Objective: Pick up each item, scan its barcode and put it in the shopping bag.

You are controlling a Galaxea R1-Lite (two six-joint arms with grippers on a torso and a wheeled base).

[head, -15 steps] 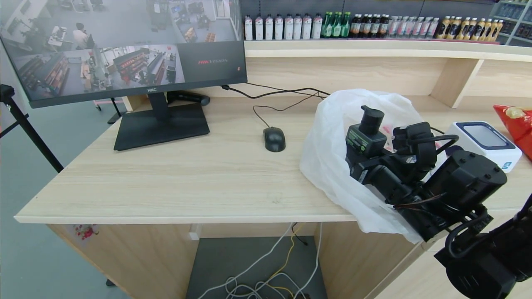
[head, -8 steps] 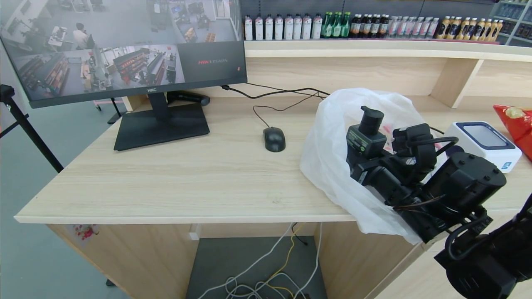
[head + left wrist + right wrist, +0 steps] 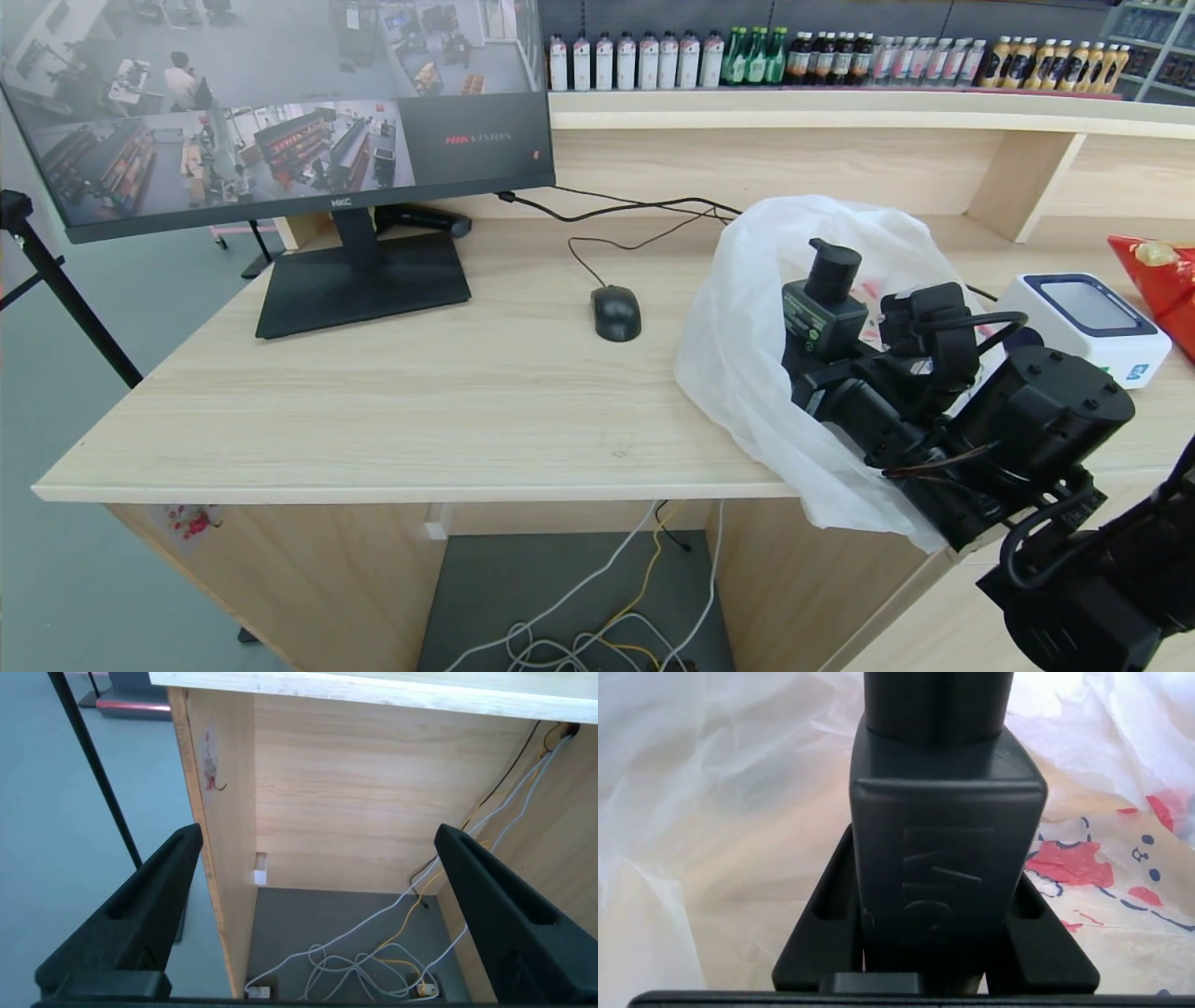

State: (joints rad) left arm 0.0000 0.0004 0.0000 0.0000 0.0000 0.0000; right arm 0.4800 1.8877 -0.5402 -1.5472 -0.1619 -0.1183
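Down below the table (image 3: 420,411) edge, the left hand (image 3: 318,845) hangs spread wide and holding nothing, above loose cables (image 3: 355,961) on the floor. At the table's near right edge, the right hand (image 3: 910,322) is sunk into the white shopping bag (image 3: 747,355). It is partly open around the black bottle. Something red-printed (image 3: 1083,868) shows on the plastic, the bag's own pattern. Beyond sit the scanner (image 3: 1088,322) and a red packet (image 3: 1162,280), cut off at the edge.

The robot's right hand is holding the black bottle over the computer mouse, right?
No. The right gripper is partly open around the black bottle in the white shopping bag, not over the mouse, which lies apart on the desk. The head view shows it.
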